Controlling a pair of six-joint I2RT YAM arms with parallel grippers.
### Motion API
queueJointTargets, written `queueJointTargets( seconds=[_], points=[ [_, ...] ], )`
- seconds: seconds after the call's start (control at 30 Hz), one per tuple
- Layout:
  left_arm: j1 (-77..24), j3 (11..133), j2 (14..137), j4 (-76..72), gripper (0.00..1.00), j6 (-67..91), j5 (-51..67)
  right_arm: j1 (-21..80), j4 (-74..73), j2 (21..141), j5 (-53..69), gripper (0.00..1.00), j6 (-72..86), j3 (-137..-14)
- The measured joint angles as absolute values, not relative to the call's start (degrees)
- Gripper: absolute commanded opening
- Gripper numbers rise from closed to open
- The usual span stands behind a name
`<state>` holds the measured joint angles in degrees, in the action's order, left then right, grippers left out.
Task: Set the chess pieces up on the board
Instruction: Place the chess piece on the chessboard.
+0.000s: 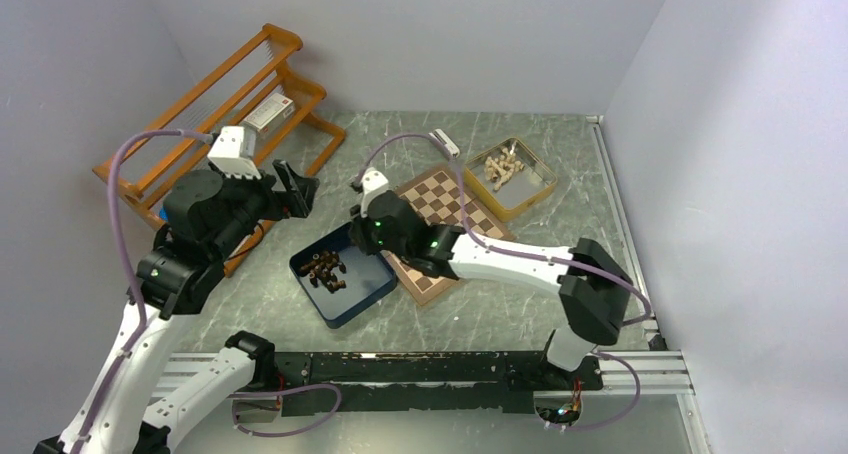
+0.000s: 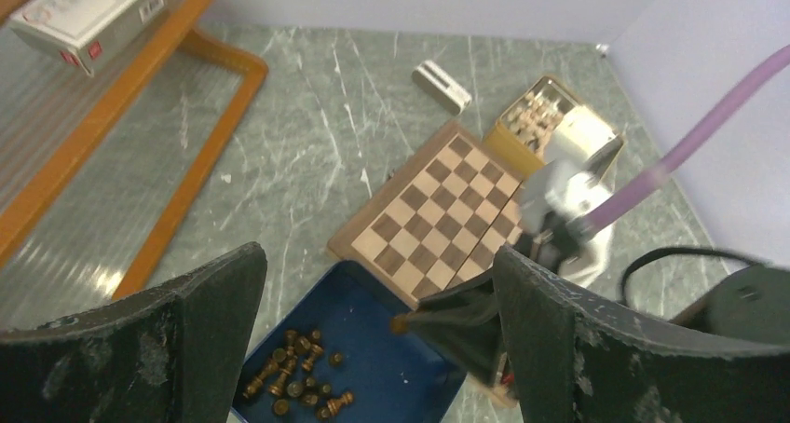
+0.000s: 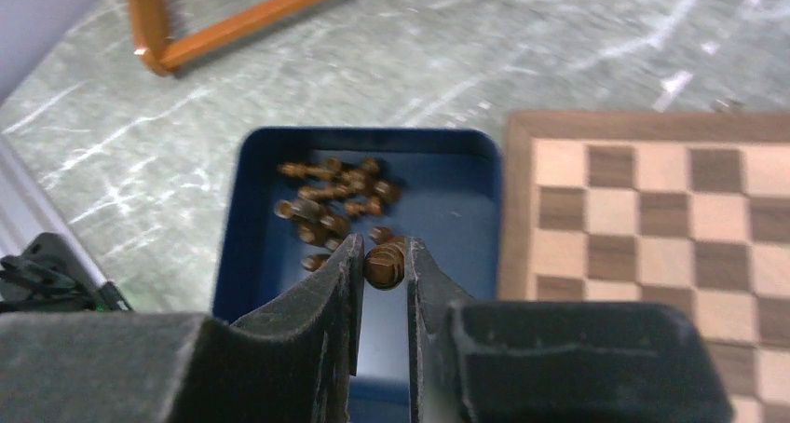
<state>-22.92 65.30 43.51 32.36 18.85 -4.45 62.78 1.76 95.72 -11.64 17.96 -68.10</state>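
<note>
Several dark brown chess pieces [image 1: 326, 269] lie in a dark blue box [image 1: 352, 302]; they also show in the left wrist view [image 2: 289, 375] and the right wrist view [image 3: 328, 188]. The board [image 1: 440, 202] lies bare to the right of the box; it shows in the left wrist view [image 2: 438, 220] and the right wrist view [image 3: 652, 209]. My right gripper [image 3: 382, 265] is shut on a dark brown chess piece [image 3: 384, 266] above the box [image 3: 456, 181]. My left gripper [image 2: 373, 339] is open and empty, held high to the left of the box [image 2: 391, 367].
A gold tin [image 1: 540, 186] with pale beige pieces [image 1: 502, 166] stands right of the board. An orange wooden rack [image 1: 240, 94] with a white carton [image 1: 268, 110] fills the back left. A small white block [image 1: 445, 143] lies behind the board.
</note>
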Motion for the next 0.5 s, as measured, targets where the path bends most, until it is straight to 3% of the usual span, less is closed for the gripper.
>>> queueJointTargets(
  seconds=[0.5],
  points=[
    [-22.9, 50.7, 48.6, 25.9, 0.94, 16.6, -3.1, 45.7, -11.5, 74.3, -18.4, 0.11, 19.8, -53.2]
  ],
)
